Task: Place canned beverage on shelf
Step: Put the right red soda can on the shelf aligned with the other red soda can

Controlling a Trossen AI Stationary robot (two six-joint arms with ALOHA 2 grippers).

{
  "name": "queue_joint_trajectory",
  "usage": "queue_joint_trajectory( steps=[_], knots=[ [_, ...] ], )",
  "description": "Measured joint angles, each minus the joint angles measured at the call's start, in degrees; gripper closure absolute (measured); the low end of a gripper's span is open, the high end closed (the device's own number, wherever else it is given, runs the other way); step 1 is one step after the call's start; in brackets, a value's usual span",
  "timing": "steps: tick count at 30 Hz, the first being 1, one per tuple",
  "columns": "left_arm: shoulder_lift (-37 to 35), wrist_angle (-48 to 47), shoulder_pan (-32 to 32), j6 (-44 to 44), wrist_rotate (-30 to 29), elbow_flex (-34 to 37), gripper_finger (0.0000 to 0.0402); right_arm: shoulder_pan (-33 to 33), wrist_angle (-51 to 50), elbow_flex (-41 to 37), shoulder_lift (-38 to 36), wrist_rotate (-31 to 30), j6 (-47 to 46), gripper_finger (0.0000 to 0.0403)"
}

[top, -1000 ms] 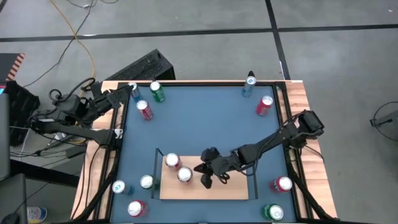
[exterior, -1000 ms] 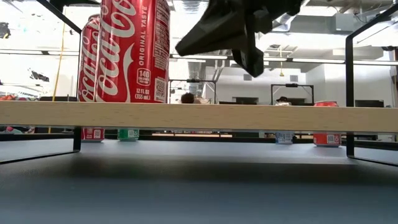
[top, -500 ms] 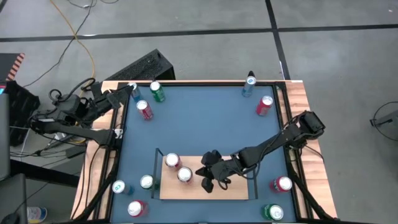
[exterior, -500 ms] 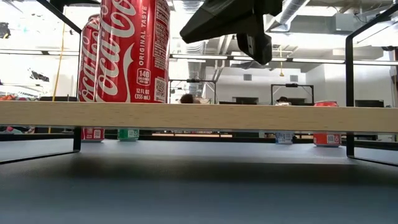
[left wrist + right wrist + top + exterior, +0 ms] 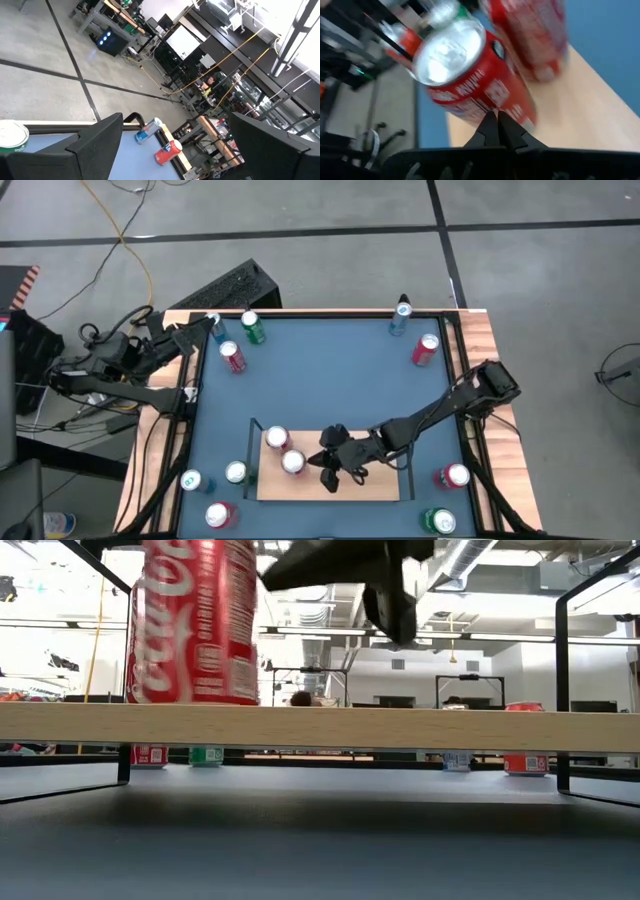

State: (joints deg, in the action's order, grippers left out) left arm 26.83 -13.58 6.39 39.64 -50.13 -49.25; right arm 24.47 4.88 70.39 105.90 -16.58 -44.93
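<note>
The shelf [image 5: 375, 485], a light-wood board with black end rails, also shows edge-on in the low view [image 5: 320, 727]. Two red cans stand on its left part, one [image 5: 276, 438] farther back and one [image 5: 293, 462] nearer, whose blurred body shows in the low view [image 5: 195, 620]. My right gripper [image 5: 328, 467] is over the shelf just right of the nearer can, fingers shut [image 5: 496, 122]. My left gripper [image 5: 205, 328] waits open at the table's far left corner. My right gripper touches the nearer red can's side wall [image 5: 485, 95] with its shut fingertips, coming from the table's right and slanting down. The can stands upright with its base on the shelf.
Loose cans stand on the blue tabletop: red [image 5: 232, 357] and green [image 5: 253, 327] at far left, blue [image 5: 400, 318] and red [image 5: 427, 348] at far right, red [image 5: 455, 476] and green [image 5: 440, 521] at near right, several at near left [image 5: 218, 515].
My right gripper has gone a little toward the table's left edge, against the nearer red can. That can has slid left along the shelf, and in the low view it now stands in front of the other can.
</note>
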Motion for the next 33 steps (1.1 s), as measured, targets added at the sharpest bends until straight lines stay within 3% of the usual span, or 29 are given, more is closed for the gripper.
queue_joint_trajectory(
  steps=[9, 13, 18, 21, 28, 33],
  knots=[
    [0.0, 0.0, -0.01, -1.15, 0.36, 0.0, 0.005, -1.47, 0.32, -0.15, 0.34, 0.17, 1.79, 0.0403],
    [0.0, 0.78, -0.02, -5.53, 7.68, 0.0, 0.005, -1.91, -2.38, 2.46, 0.34, 0.18, 2.72, 0.0403],
    [1.35, 1.38, 0.0, -13.72, 26.55, -0.04, 0.005, -1.09, -19.87, 12.17, 0.34, 0.12, 4.66, 0.0403],
    [3.91, 1.38, 0.02, -14.33, 33.98, -0.04, 0.005, -1.13, -33.59, 19.71, 0.34, -0.33, 5.47, 0.0403],
    [13.05, 0.86, 1.24, -18.36, 45.98, -2.42, 0.005, -0.86, -60.06, 38.35, 0.34, -5.32, 8.92, 0.0403],
    [21.74, -6.08, 6.28, -25.83, 45.27, -9.97, 0.005, 1.53, -71.61, 50.79, 0.18, -9.46, 11.42, 0.0403]
  ],
)
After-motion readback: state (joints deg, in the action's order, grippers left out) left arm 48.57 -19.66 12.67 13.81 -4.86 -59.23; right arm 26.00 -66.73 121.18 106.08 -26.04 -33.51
